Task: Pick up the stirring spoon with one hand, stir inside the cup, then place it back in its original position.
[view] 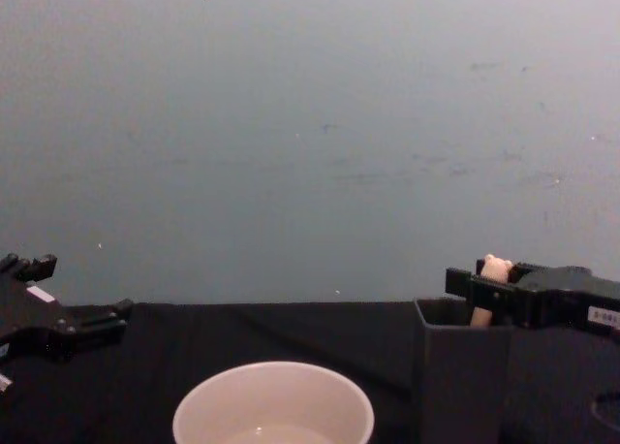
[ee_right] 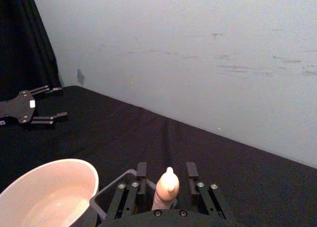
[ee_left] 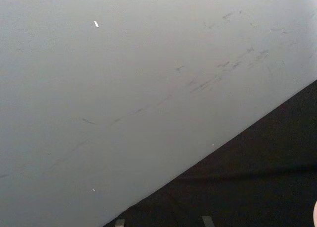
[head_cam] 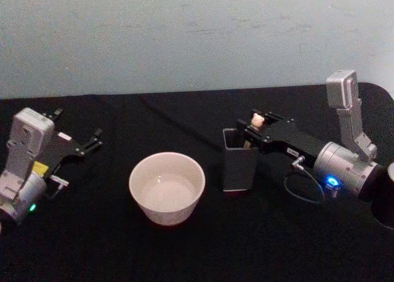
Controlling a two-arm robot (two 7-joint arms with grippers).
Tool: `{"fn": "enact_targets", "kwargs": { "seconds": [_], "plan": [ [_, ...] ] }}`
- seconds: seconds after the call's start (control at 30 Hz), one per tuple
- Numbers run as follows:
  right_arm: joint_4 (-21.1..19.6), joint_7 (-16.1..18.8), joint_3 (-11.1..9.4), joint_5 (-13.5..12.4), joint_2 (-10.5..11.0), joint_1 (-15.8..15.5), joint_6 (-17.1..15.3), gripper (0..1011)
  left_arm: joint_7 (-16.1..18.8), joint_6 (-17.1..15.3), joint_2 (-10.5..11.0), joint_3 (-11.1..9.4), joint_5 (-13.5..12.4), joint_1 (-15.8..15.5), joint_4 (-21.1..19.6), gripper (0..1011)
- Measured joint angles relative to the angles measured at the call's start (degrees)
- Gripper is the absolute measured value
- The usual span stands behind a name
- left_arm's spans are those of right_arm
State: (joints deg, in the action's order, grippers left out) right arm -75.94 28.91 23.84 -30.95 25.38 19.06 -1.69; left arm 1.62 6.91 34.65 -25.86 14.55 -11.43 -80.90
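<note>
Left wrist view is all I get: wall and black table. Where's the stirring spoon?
Observer: The stirring spoon stands in the dark square holder, bear head up.
Operator: Right end effector on it?
Observer: The right end effector is open, with one finger on each side of the handle and small gaps showing.
Operator: Cup?
Observer: The cup sits on the table between the holder and the open left end effector, touching neither.

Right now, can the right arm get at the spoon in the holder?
Probably yes: the right gripper is at the top of the holder, its open fingers either side of the spoon, with nothing between.
</note>
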Motion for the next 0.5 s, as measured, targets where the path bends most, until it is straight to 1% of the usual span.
{"fn": "enact_targets", "kwargs": {
  "seconds": [0.03, 0.17, 0.2, 0.23, 0.27, 0.3, 0.5],
  "plan": [
    [0.00, 0.00, 0.00, -0.01, 0.00, 0.00, 0.00, 489, 0.00, 0.00, 0.00, 0.00, 0.00, 0.00, 0.00, 1001],
    [0.00, 0.02, 0.00, -0.04, 0.00, 0.00, 0.00, 346, 0.00, 0.00, 0.00, 0.00, 0.00, 0.00, 0.00, 1001],
    [0.00, 0.02, 0.00, -0.04, 0.00, 0.00, 0.00, 346, 0.00, 0.00, 0.00, 0.00, 0.00, 0.00, 0.00, 1001],
    [0.00, 0.03, 0.00, -0.05, 0.00, 0.00, 0.00, 287, 0.00, 0.00, 0.00, 0.00, 0.00, 0.00, 0.00, 1001],
    [0.00, 0.03, 0.00, -0.06, 0.00, 0.00, 0.00, 270, 0.00, 0.00, 0.00, 0.00, 0.00, 0.00, 0.00, 1002],
    [0.00, 0.04, 0.00, -0.08, 0.00, 0.00, 0.00, 225, 0.00, 0.00, 0.00, 0.00, 0.00, 0.00, 0.00, 1001],
    [0.00, 0.04, 0.00, -0.09, 0.00, 0.00, 0.00, 215, 0.00, 0.00, 0.00, 0.00, 0.00, 0.00, 0.00, 1001]
  ]
}}
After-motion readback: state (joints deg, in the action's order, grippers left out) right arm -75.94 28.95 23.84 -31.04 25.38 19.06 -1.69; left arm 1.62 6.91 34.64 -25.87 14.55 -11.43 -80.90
